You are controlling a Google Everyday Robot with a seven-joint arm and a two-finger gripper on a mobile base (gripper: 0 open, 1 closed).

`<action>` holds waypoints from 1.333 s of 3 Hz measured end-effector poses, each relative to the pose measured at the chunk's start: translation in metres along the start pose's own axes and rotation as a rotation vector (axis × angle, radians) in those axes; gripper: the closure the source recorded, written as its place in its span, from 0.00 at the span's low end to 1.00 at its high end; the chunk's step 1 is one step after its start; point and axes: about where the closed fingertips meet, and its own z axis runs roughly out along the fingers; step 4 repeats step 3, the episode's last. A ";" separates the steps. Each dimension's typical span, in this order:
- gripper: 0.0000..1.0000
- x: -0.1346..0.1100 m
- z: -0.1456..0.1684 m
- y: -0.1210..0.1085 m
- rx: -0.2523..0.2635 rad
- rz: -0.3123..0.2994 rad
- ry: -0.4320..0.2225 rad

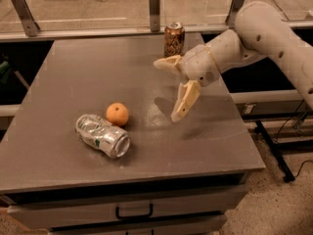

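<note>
Above the right half of the table (98,67), the gripper (166,91) is seen spread wide and empty. The brown can (173,39) is stood upright just behind it at the far edge. The orange (117,114) is set left of it, toward the front.

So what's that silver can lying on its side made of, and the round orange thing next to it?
The silver can looks like thin shiny metal, probably aluminium: it glints and looks crinkled. The round orange thing looks like fruit with dull skin, though plastic is possible. The hand hovers open to its right, touching neither.
</note>
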 end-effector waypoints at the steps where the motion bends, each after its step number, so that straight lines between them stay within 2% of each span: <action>1: 0.00 0.010 -0.092 0.000 0.280 0.066 0.136; 2: 0.00 -0.017 -0.174 0.004 0.558 0.089 0.227; 3: 0.00 -0.031 -0.182 -0.001 0.602 0.071 0.227; 4: 0.00 -0.031 -0.182 -0.001 0.602 0.071 0.227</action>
